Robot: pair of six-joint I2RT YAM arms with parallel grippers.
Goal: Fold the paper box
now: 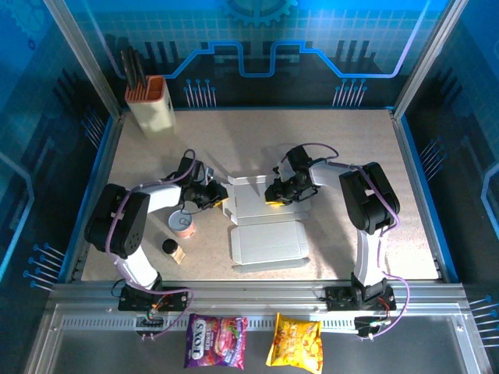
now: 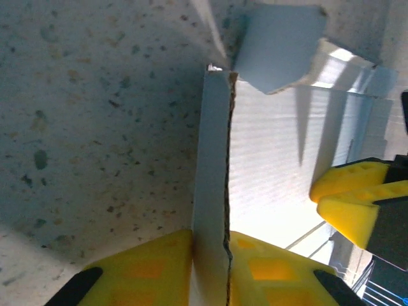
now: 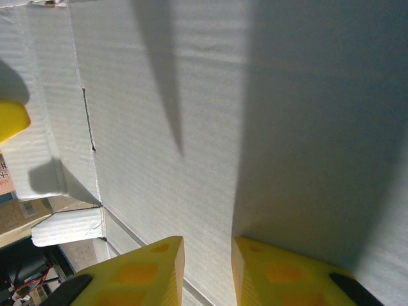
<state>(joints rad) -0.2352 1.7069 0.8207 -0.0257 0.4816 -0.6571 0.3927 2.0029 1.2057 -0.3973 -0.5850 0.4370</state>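
Progress is partial, by my reading. My left gripper (image 2: 210, 245) is still part open around an upright side wall of the paper box (image 1: 261, 222), at the box's left edge. In the left wrist view that thin wall stands on edge between my yellow fingers (image 2: 146, 268). The box sits mid-table (image 1: 343, 140), between my two arms. Its far part looks raised into walls, with a loose flap (image 2: 280, 44) sticking out at one corner. The near panel (image 1: 269, 243) lies flat on the table, so I judge the closing folds and tabs are not yet done. My right gripper (image 1: 279, 195) rests at the box's right side, its fingers (image 3: 287, 274) narrowly apart against a white panel; whether they grip cardboard I cannot tell.
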